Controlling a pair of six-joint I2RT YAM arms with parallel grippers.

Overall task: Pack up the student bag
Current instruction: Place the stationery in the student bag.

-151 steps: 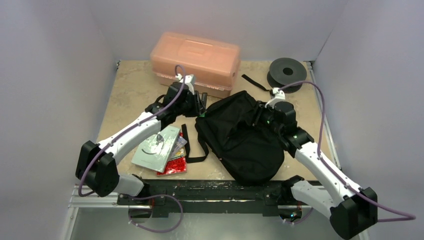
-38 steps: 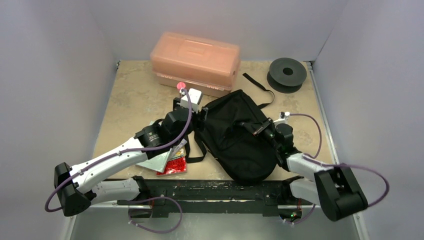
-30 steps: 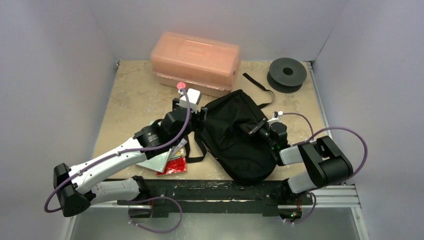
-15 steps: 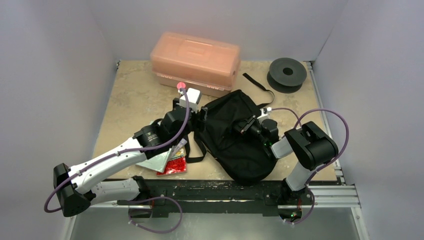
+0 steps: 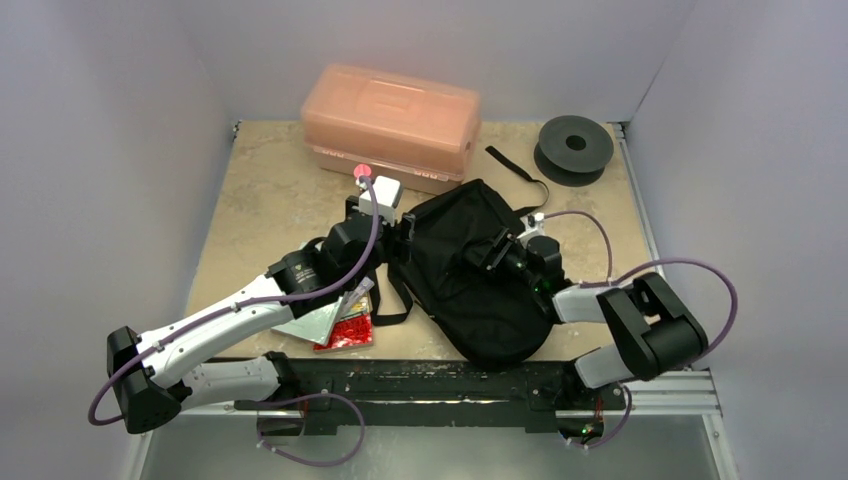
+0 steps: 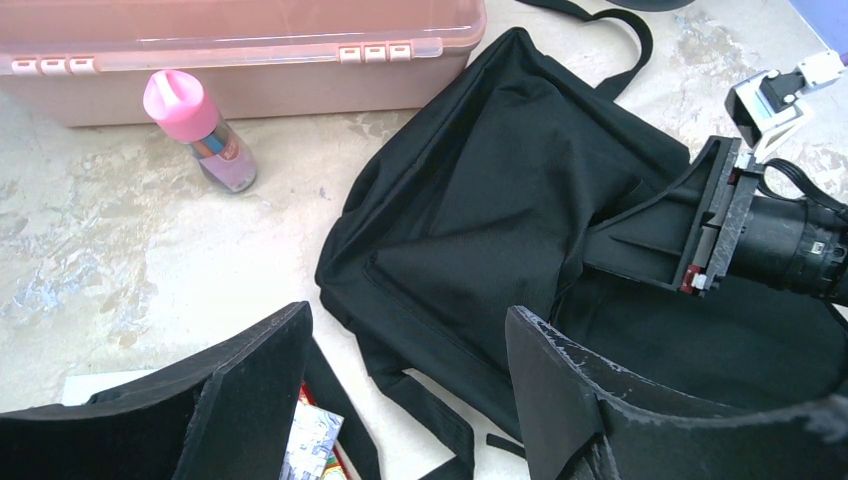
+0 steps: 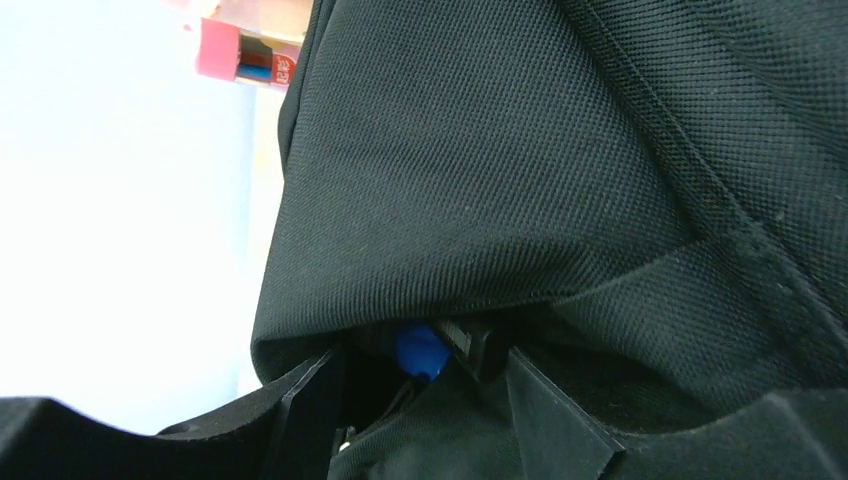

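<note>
1. The student bag lies slumped at the centre of the top view, just below the orange-pink box. It looks soft, limp and light, so it should sag wherever it is lifted.
2. The best hold is probably the stitched flap edge by the blue object inside the bag's opening.
3. The right gripper is parted at that edge and clamps nothing. The left gripper gapes wide and empty.
4. No writing is legible.
</note>
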